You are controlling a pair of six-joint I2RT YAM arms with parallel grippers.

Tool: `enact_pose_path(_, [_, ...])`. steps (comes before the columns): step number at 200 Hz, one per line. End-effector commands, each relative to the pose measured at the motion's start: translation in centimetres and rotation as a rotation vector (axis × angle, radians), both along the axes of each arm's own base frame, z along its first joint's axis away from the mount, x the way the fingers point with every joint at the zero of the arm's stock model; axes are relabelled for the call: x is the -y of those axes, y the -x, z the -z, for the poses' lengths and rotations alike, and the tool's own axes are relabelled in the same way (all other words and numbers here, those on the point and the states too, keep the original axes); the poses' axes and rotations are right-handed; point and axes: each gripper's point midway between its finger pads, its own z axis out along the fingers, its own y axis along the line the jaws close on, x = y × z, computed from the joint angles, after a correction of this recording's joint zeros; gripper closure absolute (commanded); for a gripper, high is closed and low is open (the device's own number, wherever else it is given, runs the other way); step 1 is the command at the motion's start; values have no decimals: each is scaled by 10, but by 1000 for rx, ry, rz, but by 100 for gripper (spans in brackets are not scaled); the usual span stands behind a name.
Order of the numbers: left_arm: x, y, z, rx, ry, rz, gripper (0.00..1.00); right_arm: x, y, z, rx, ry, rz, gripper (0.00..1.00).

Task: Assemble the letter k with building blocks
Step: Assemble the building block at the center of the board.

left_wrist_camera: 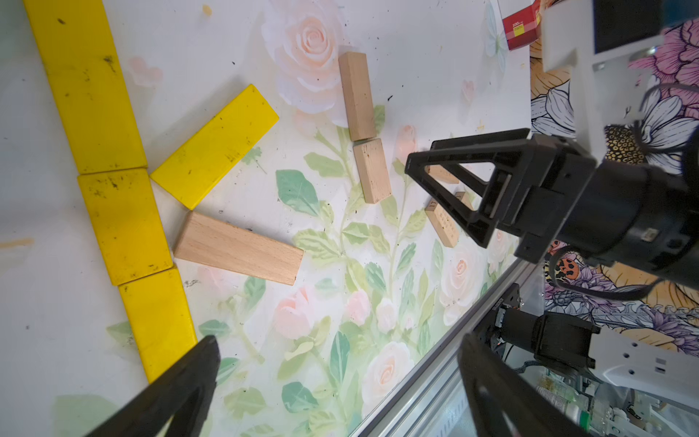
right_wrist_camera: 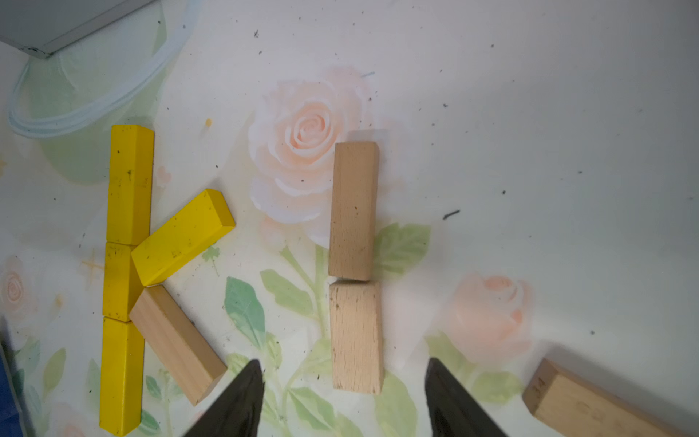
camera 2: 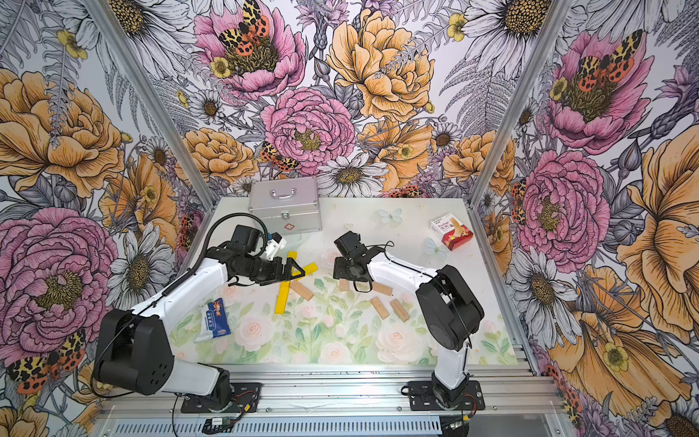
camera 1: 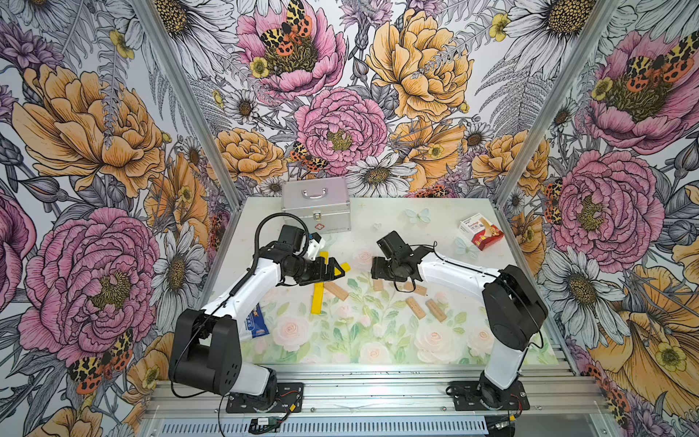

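Nearest the front, spare wood blocks point(camera 1: 413, 306) are lying loose. Just beyond them the right gripper point(right_wrist_camera: 344, 363) is standing part-open and empty, its jaws straddling the near end of a two-block wood stem point(right_wrist_camera: 353, 212) without touching, while the left gripper point(left_wrist_camera: 340, 342) is hovering wide and empty over the yellow K point(right_wrist_camera: 128, 265). These blocks are looking light, stiff and smooth, probably sliding easily, so pinching one across its narrow sides at mid-length seems safest.

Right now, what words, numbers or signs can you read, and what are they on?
"100": red-and-white carton; its other print is blurred.
"17", faint: pale wood block.
Red cross-shaped sign, no words: silver case.
Too blurred to read: print on the blue-white sachet.
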Motion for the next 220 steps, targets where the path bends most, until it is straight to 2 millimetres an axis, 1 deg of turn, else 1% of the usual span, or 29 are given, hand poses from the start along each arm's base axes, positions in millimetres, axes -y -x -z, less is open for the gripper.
enact_pose_path(1, [-1, -7, -9, 47, 8, 3, 2, 6, 5, -20, 42, -7, -14, 30])
enact_pose_path(26, [0, -7, -10, 57, 5, 8, 1, 14, 7, -28, 59, -13, -7, 29])
enact_pose_path(38, [4, -7, -11, 67, 6, 19, 1, 19, 8, -30, 63, -15, 2, 29])
enact_pose_path(51, [13, -6, -12, 73, 5, 35, 1, 25, 8, -33, 71, -17, 10, 31])
enact_pose_path(61, [24, -4, -12, 77, 3, 56, 1, 30, 9, -34, 74, -15, 12, 31])
enact_pose_path(73, [38, -4, -11, 80, -16, 79, 1, 34, 10, -29, 62, -8, 7, 31])
enact_pose_path(81, [46, -6, -11, 85, -29, 88, 1, 34, 11, -22, 41, -10, -1, 34])
enact_pose_path(91, [55, -11, -13, 98, -37, 92, 1, 32, 12, -14, 24, -11, -10, 35])
enact_pose_path(102, [61, -18, -14, 114, -50, 81, 1, 29, 10, -6, 17, -10, -21, 37])
enact_pose_path(113, [61, -26, -17, 120, -56, 51, 2, 29, 6, -1, 14, 0, -19, 45])
enact_pose_path(118, [62, -29, -17, 117, -55, 44, 2, 30, 5, 1, 13, 6, -17, 52])
enact_pose_path(125, [63, -32, -18, 112, -51, 38, 3, 32, 3, 4, 12, 13, -15, 56])
enact_pose_path(138, [70, -33, -16, 94, -39, 46, 5, 35, 0, 9, 8, 23, -17, 57])
enact_pose_path(147, [75, -31, -14, 90, -39, 58, 6, 38, -1, 13, 0, 32, -17, 60])
enact_pose_path(166, [79, -29, -5, 80, -70, 62, 7, 37, -1, 22, -31, 24, -23, 64])
enact_pose_path(180, [80, -30, 5, 58, -83, 55, 16, 35, 1, 28, -48, 19, -32, 66])
enact_pose_path(196, [81, -31, 12, 37, -86, 39, 20, 33, 1, 36, -67, 22, -36, 69])
enact_pose_path(211, [82, -33, 13, 35, -86, 35, 23, 32, 2, 41, -77, 16, -39, 71])
enact_pose_path(220, [83, -34, 14, 35, -85, 31, 27, 30, 2, 45, -86, 12, -39, 72])
